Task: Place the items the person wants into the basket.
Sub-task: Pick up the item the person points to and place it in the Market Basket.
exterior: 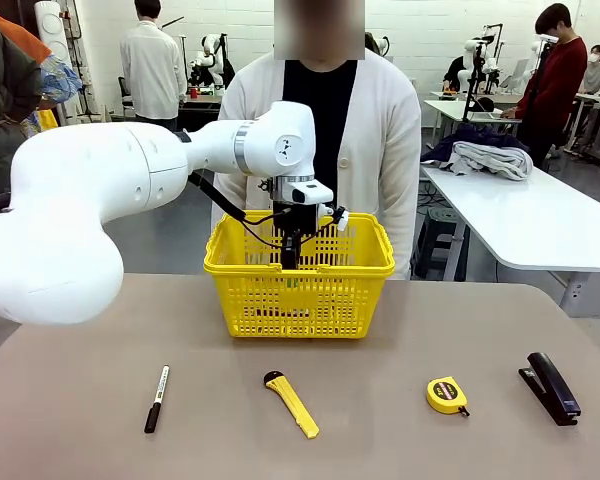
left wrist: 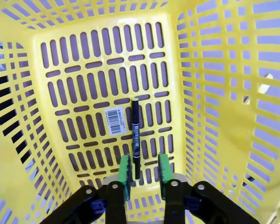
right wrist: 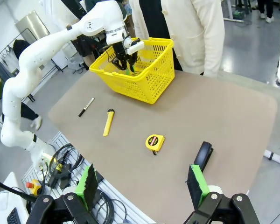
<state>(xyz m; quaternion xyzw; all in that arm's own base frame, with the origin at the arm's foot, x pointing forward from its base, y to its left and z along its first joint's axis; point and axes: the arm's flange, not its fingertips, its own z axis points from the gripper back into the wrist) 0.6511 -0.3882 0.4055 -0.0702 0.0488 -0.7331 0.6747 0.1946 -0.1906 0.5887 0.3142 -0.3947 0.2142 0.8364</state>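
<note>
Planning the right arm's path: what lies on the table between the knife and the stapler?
The tape measure lies between the knife and the stapler, touching neither; the front view shows it.

The white left arm (exterior: 130,185) comes in from the left side and bends over the yellow lattice basket (exterior: 345,300). Its left gripper (exterior: 290,262) points straight down inside, below the rim, and through the lattice I can't make out how the fingers stand. The basket sits toward the far side of the brown table (exterior: 400,445), and the person (exterior: 385,130) in the white cardigan stands right behind it. On the near side four things lie in a loose row, well apart from each other. From left to right they are a black marker (exterior: 157,398) with a white barrel, a yellow utility knife (exterior: 292,404) with its black end toward the basket, a yellow tape measure (exterior: 447,395), and a black stapler (exterior: 550,388).
</note>
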